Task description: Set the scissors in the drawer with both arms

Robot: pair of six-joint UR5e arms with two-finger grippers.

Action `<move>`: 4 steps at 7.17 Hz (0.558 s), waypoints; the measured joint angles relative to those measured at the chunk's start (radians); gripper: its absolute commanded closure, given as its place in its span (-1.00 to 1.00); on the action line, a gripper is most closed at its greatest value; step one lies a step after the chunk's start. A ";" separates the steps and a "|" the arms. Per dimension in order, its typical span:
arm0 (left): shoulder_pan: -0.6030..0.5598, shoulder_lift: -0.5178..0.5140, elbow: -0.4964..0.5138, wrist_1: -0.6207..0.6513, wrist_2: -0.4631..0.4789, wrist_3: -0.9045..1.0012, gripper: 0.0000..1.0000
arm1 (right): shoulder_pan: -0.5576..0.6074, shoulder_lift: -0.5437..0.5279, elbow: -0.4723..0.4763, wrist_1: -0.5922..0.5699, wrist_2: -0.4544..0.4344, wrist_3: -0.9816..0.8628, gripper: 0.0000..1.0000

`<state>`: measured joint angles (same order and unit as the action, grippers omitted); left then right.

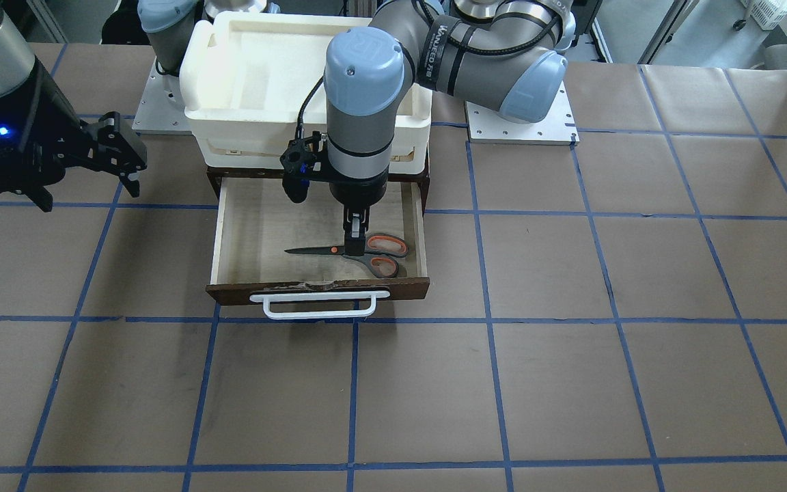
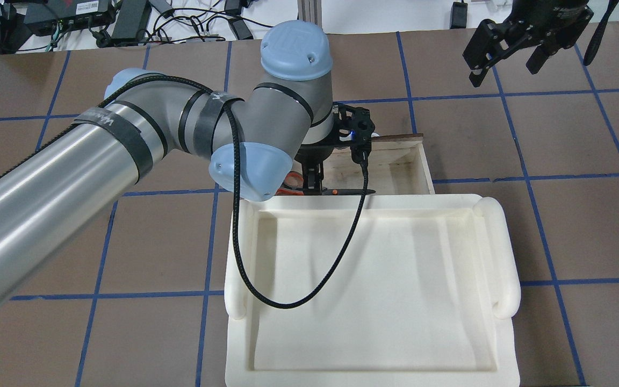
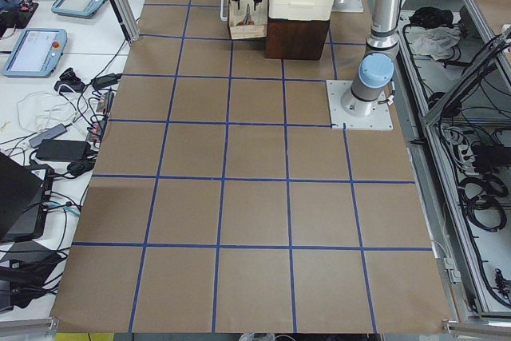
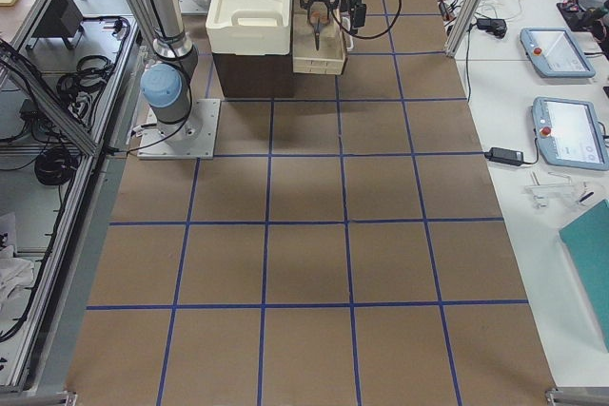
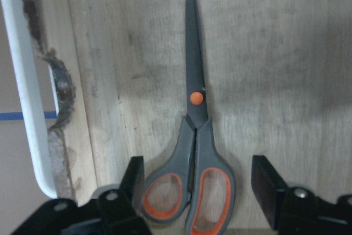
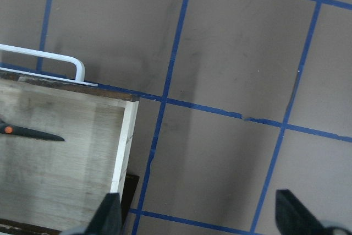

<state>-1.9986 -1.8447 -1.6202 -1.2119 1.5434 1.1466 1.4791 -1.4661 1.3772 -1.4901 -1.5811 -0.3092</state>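
Observation:
The scissors (image 1: 359,253) lie flat on the pale floor of the open drawer (image 1: 250,225), blades towards the view's left, orange-lined handles to the right. My left gripper (image 1: 354,239) reaches straight down into the drawer over the handles. In the left wrist view the scissors (image 5: 195,136) rest on the wood and the left gripper (image 5: 201,182) is open, with its fingers (image 5: 135,174) standing apart on either side of the handles. My right gripper (image 1: 89,184) is open and empty, hovering over the table beside the drawer; it also shows in the overhead view (image 2: 505,67).
A cream-white plastic tray (image 2: 374,295) sits on top of the dark cabinet behind the drawer. The drawer's white bar handle (image 1: 318,306) faces the operators' side. The brown table (image 1: 571,383) carries blue tape grid lines.

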 measured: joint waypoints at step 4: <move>0.057 0.104 0.087 -0.161 0.002 -0.469 -0.80 | 0.023 -0.007 -0.004 -0.002 0.042 0.228 -1.00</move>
<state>-1.9416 -1.7412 -1.5330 -1.3726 1.5457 0.6776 1.5016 -1.4731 1.3732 -1.4921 -1.5396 -0.0817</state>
